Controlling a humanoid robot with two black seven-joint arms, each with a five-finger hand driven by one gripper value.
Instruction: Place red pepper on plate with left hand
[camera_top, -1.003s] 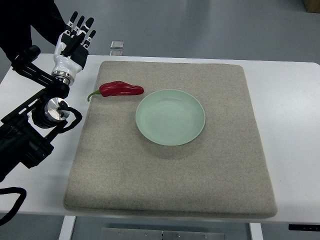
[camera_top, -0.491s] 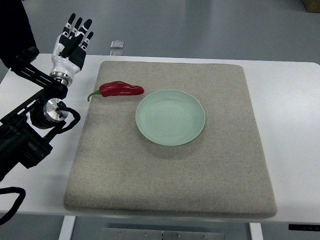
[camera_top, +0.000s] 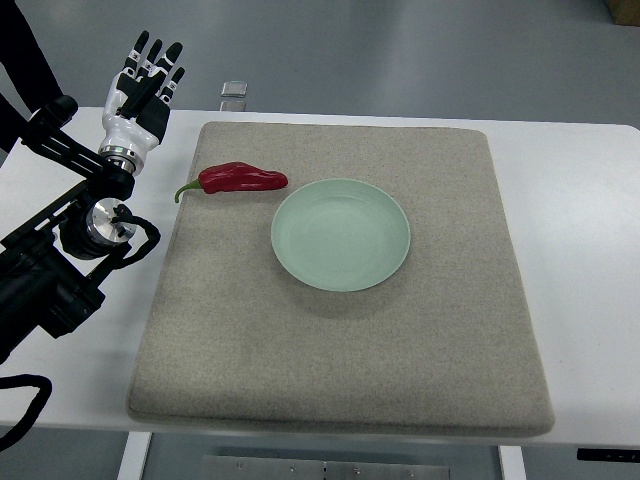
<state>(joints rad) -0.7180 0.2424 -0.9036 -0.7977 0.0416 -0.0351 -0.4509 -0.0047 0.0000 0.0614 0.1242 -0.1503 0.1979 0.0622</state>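
A red pepper (camera_top: 240, 179) with a green stem lies on the grey mat (camera_top: 340, 330), just left of the pale green plate (camera_top: 341, 234) and apart from its rim. The plate holds nothing. My left hand (camera_top: 143, 85) is raised over the table's far left corner, up and to the left of the pepper, its fingers straight and spread, holding nothing. Its black arm comes in from the left edge. The right arm does not show.
The mat covers most of the white table (camera_top: 580, 200). A small clear block (camera_top: 234, 89) sits at the table's far edge, right of my hand. A dark shape (camera_top: 20, 60) fills the top left corner.
My left hand has stayed in about the same place. The dark shape at top left has drawn back. Pepper and plate have not moved.
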